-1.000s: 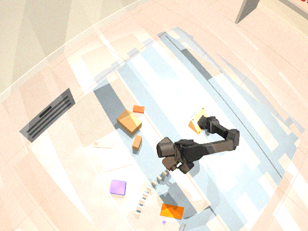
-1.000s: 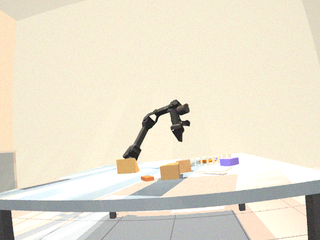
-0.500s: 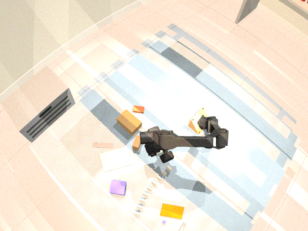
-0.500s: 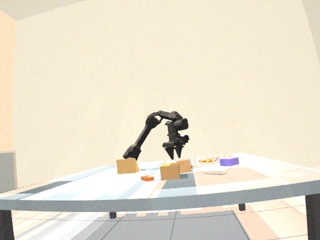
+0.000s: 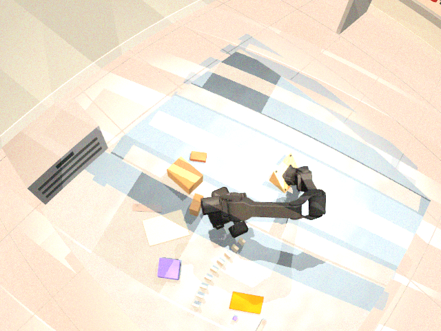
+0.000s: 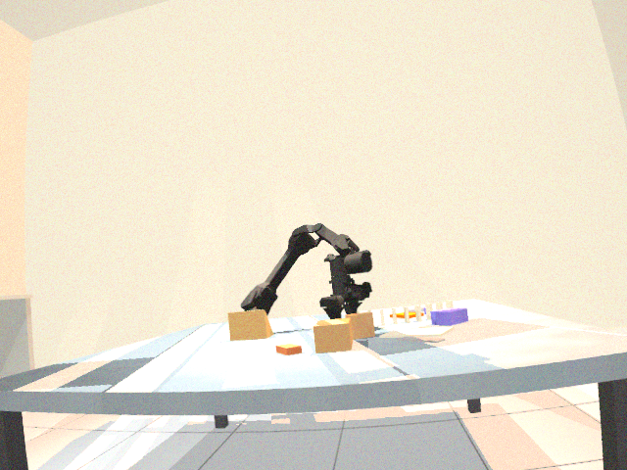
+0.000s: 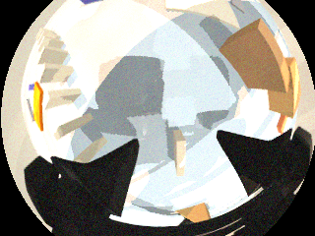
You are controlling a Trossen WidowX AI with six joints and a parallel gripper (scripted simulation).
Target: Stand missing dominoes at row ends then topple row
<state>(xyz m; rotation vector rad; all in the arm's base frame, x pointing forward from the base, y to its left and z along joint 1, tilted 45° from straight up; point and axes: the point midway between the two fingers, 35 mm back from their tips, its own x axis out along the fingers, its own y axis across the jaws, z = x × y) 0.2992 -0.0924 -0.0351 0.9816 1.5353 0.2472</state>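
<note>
A row of upright pale dominoes (image 5: 214,269) (image 6: 406,314) (image 7: 55,74) runs diagonally near the front of the table. The two at its gripper end (image 5: 235,248) (image 7: 93,149) are close to my fingers, just outside the left one in the wrist view. My gripper (image 5: 227,225) (image 6: 343,314) (image 7: 179,140) is wide open, low over the table, pointing down. A separate domino (image 7: 179,153) is between the open fingers in the wrist view, with a gap on both sides; I cannot tell whether it stands or lies. The arm hides it in the top view.
A small wooden block (image 5: 196,205) (image 6: 361,324) stands close beside the gripper, with a larger one (image 5: 185,174) (image 6: 332,336) behind it. An orange slab (image 5: 246,303) (image 7: 37,105) and a purple box (image 5: 169,268) (image 6: 450,316) flank the row. A white sheet (image 5: 165,227) lies left.
</note>
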